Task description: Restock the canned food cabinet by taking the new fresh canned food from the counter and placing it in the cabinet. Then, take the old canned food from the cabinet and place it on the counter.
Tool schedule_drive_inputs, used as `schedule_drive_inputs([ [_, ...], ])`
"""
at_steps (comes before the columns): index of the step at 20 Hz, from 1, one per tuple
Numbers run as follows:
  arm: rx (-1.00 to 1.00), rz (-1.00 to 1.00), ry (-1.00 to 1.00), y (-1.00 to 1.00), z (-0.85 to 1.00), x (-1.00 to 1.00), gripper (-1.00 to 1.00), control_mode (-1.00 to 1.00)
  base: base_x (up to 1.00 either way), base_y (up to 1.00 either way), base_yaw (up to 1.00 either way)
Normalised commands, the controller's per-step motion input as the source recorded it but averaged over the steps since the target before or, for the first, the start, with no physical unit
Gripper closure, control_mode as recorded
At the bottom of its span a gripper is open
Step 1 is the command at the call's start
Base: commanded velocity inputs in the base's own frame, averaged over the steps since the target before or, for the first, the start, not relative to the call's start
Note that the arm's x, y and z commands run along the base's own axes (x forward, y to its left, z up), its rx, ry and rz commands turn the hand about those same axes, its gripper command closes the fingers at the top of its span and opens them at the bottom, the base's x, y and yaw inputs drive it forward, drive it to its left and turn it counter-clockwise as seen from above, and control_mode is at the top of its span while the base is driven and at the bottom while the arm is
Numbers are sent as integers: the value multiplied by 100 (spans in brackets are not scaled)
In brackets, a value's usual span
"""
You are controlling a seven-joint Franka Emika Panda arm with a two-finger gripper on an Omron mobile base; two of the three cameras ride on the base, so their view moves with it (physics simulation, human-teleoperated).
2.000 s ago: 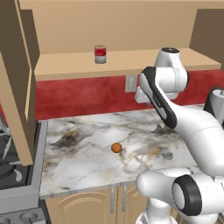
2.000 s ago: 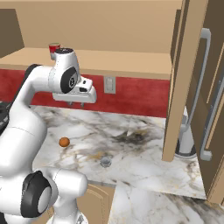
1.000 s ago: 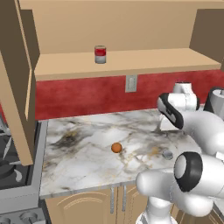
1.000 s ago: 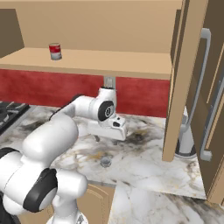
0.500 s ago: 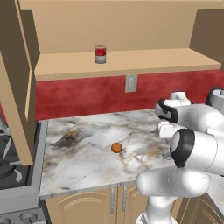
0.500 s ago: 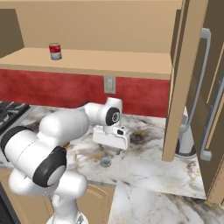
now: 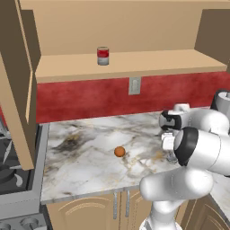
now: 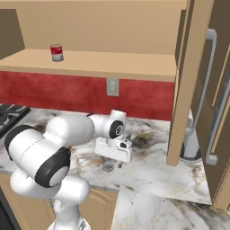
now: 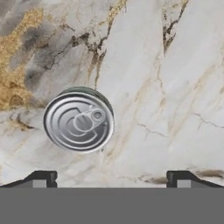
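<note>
The arm has swung down from the height of the cabinet shelf to the counter, and the gripper now hangs low over the marble, just above the flat tin. This means the first step, picking up the new tin, is only about to begin. Two seconds ago the hand was high, near the wall socket; one second ago it was already lower and nearer the tin. In the hand view the tin lies left of the middle, nearer the left fingertip, so some sideways correction seems needed. The fingers are spread wide and hold nothing. The red-and-white can stands on the cabinet shelf as before, and the orange ball lies left of the tin.
</note>
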Motion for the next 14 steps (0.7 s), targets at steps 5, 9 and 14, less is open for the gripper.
schedule_drive_inputs([
  [5, 2, 0, -2, 4, -13, -2, -100, -100, 0, 0, 0],
  [9, 0, 0, -5, 28, -8, 0, -100, -100, 0, 0, 0],
  [14, 0, 0, -7, 17, -8, 3, -100, -100, 0, 0, 0],
])
